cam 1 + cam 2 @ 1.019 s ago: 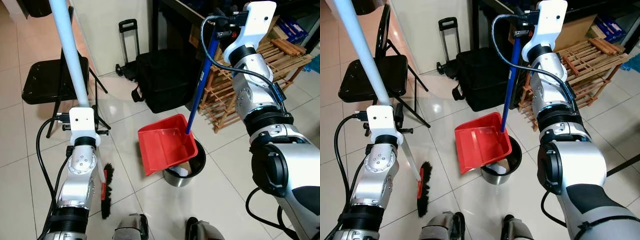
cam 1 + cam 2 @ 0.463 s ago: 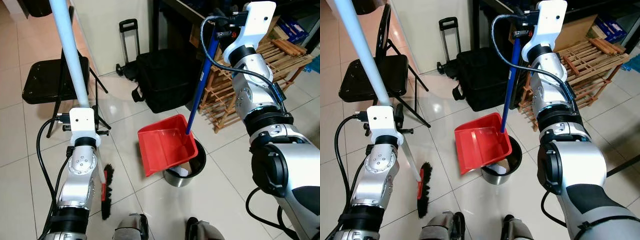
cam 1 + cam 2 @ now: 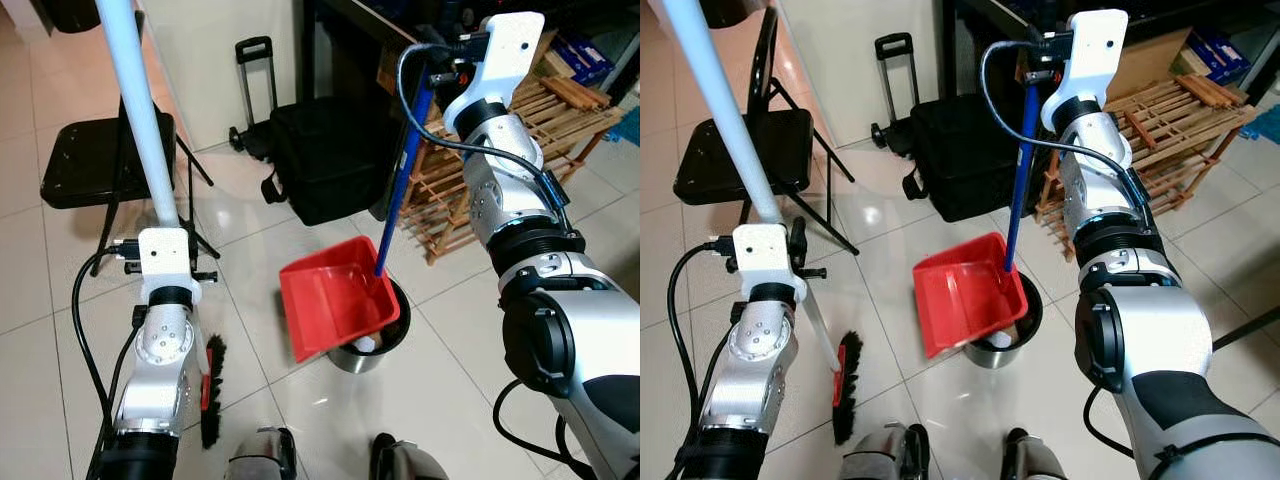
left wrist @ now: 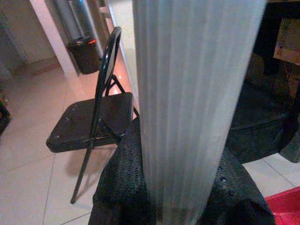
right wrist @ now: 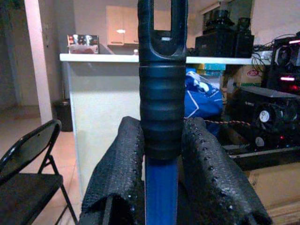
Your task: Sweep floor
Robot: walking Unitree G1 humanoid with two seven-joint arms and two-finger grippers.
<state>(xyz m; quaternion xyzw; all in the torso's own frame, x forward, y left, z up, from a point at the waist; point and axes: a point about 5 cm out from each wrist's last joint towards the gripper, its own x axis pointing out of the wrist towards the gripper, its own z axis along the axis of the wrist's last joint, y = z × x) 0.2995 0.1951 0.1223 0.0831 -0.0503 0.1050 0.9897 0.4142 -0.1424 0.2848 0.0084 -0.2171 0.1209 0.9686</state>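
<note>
Dustpan tilted over the bin at centre, its handle rising to the right gripper, broom head on the floor left of the bin, folding chair behind left, bag and trolley behind, rack right of the bag.

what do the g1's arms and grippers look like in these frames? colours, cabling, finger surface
Both arms are silver metal segments with black joint bands. Each wrist ends in a white boxy housing: left, right. Black cables loop from the housings down along the forearms. The right arm's shoulder shell is large, rounded, silver and black. The fingers are black with a dimpled, textured rubbery surface.
</note>
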